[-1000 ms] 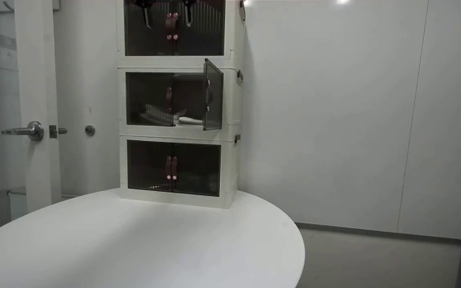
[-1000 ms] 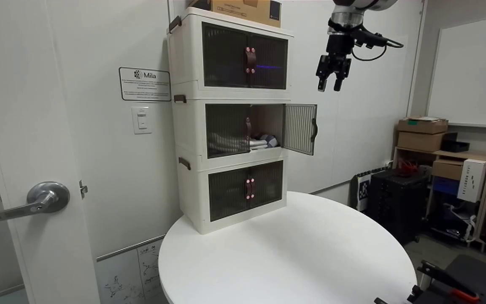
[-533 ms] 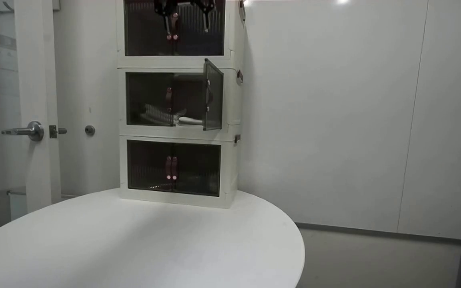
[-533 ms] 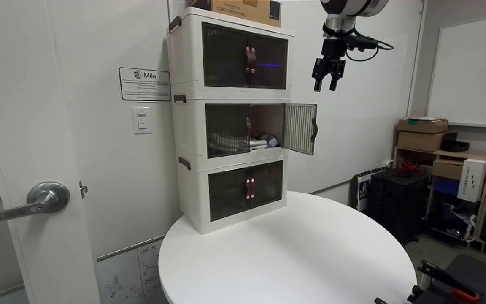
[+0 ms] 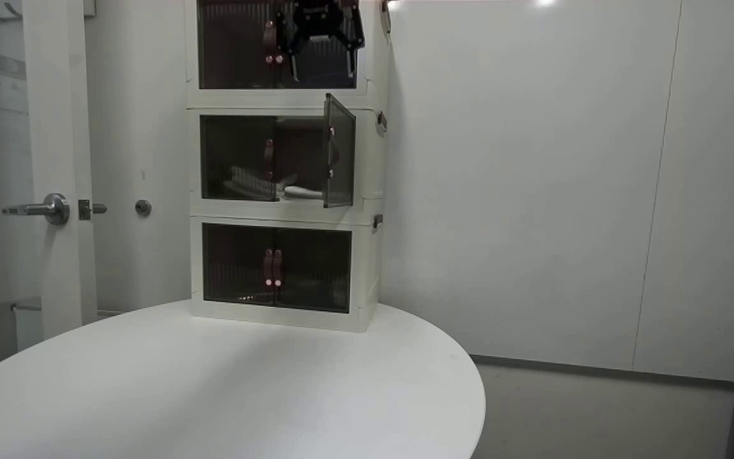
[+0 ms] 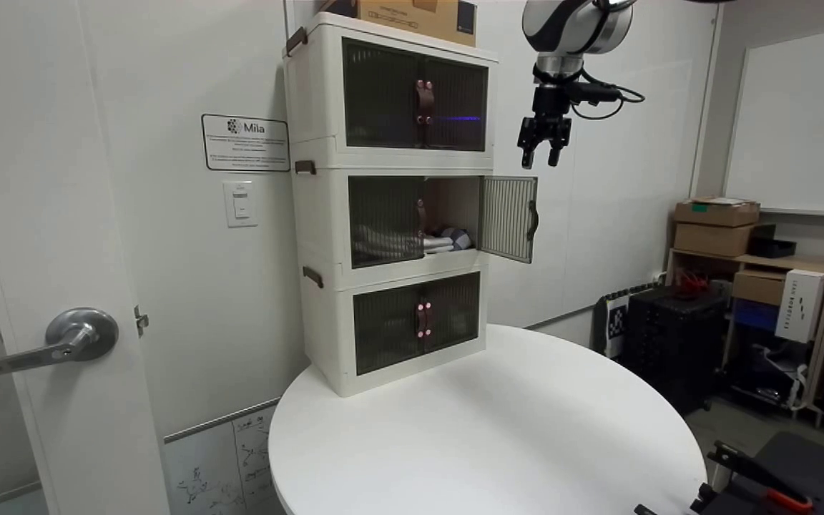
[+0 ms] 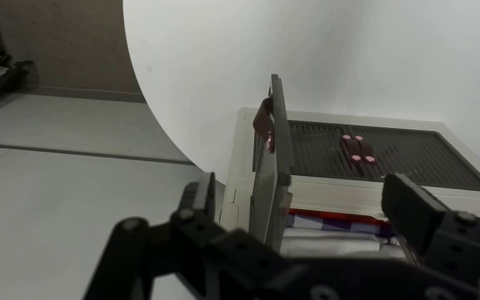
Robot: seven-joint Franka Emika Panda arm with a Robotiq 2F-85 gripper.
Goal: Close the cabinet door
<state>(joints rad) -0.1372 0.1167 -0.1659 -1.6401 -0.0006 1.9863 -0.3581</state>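
The see-through, ribbed cabinet door (image 6: pixel 506 219) stands upright and wide open at the middle tier (image 6: pixel 322 222).

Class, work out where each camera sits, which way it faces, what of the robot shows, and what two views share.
An exterior view: out front, facing the cabinet almost squarely; only the gripper shows, cut by the top edge.
An exterior view: also out front, but more oblique, catching a side wall; gripper and part of the arm show.
Wrist view: at the arm's end, looking down past spread fingers at the open cabinet door and the table.
Both exterior views share the cabinet's front and open door.
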